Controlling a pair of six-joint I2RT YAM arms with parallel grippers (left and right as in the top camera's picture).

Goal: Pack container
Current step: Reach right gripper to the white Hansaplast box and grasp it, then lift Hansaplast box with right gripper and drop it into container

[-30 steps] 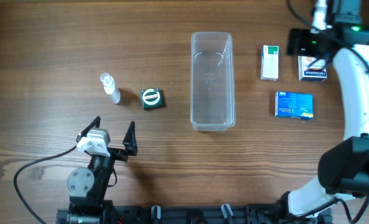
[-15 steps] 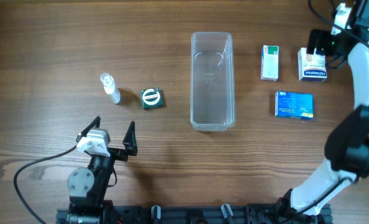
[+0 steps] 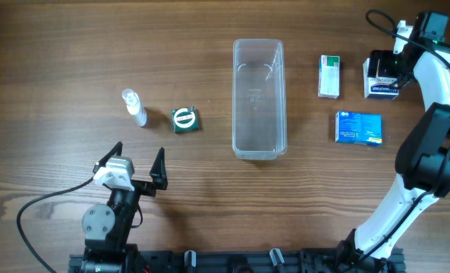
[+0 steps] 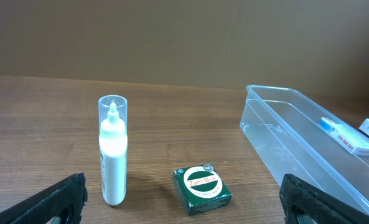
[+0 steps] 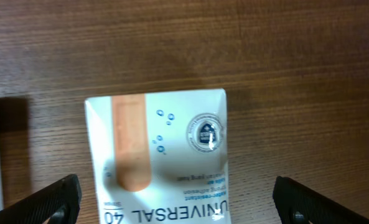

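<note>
1. The right arm has swung round. The right gripper (image 3: pixel 383 68) now sits directly over the plaster box (image 5: pixel 159 155) at the far right of the bench (image 3: pixel 58 45). A second ago it stood off the box's upper-left corner, and half a second ago it was up and to the right of it.
2. In the wrist view, the right jaws are spread wide, one tip on either side of the box. They are not clenched on it. I cannot tell how high they are above it.
3. My reading is that the approach is lined up and a first pick looks close. Nothing is packed yet.
4. The container (image 3: pixel 259 98) lies mid-bench and is empty. The Zam-Buk box (image 3: pixel 185 120) is on its left and the green-and-white carton (image 3: pixel 329 76) on its right. It has not moved across the frames.
5. The left gripper (image 3: pixel 139 155) is parked at the near left with its jaws released, holding nothing, just as before.
6. The dropper bottle (image 3: pixel 134 107) and the blue box (image 3: pixel 359 127) have not shifted.
</note>
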